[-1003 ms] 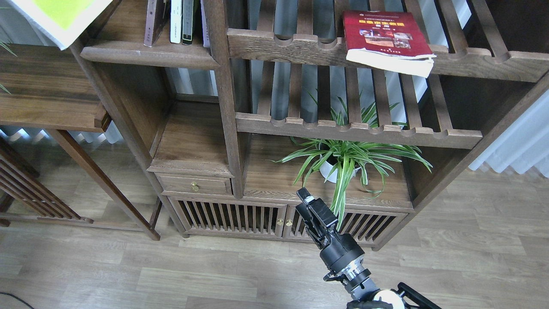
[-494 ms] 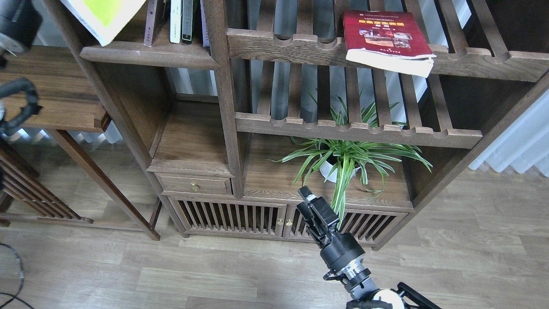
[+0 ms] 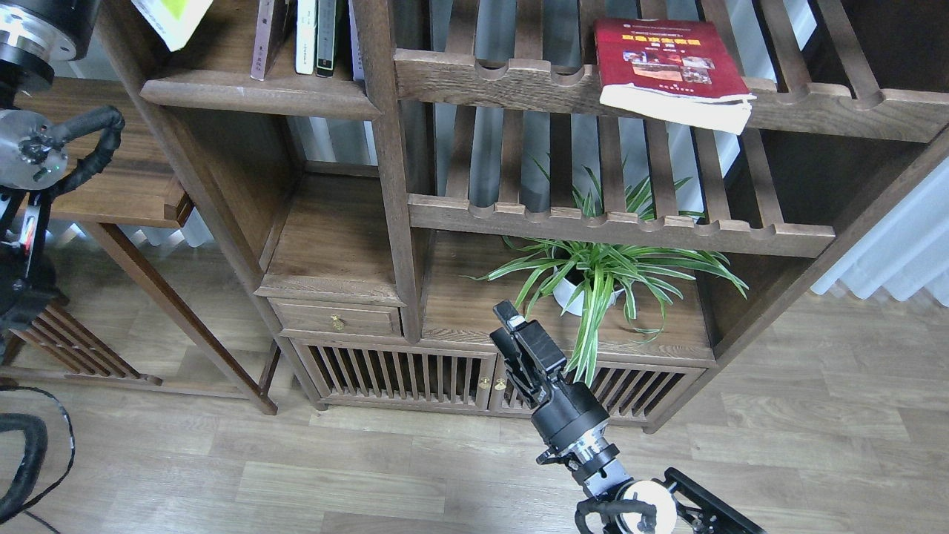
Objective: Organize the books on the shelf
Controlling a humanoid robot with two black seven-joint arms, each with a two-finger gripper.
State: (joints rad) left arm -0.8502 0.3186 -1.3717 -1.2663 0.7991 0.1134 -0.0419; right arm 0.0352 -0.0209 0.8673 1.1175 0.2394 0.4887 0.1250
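Note:
A red book point(image 3: 667, 59) lies flat on the slatted top shelf point(image 3: 519, 78) at the right, its corner hanging over the front rail. Several thin books point(image 3: 308, 37) stand upright on the solid upper-left shelf point(image 3: 245, 93). A white book with a yellow-green cover point(image 3: 174, 15) hangs tilted at the top edge, just left of them. My left arm point(image 3: 33, 148) rises along the left edge and its gripper is out of view above. My right gripper point(image 3: 511, 326) is low in front of the cabinet, dark, holding nothing.
A potted spider plant point(image 3: 600, 274) stands on the cabinet top, right beside my right gripper. A shelf post point(image 3: 385, 148) separates the two bays. A wooden side table point(image 3: 111, 185) stands at the left. There is wood floor below.
The yellow-green book has moved right and up towards the upright books, mostly leaving the view. My left arm has come into view at the left. My right gripper has shifted slightly left and up.

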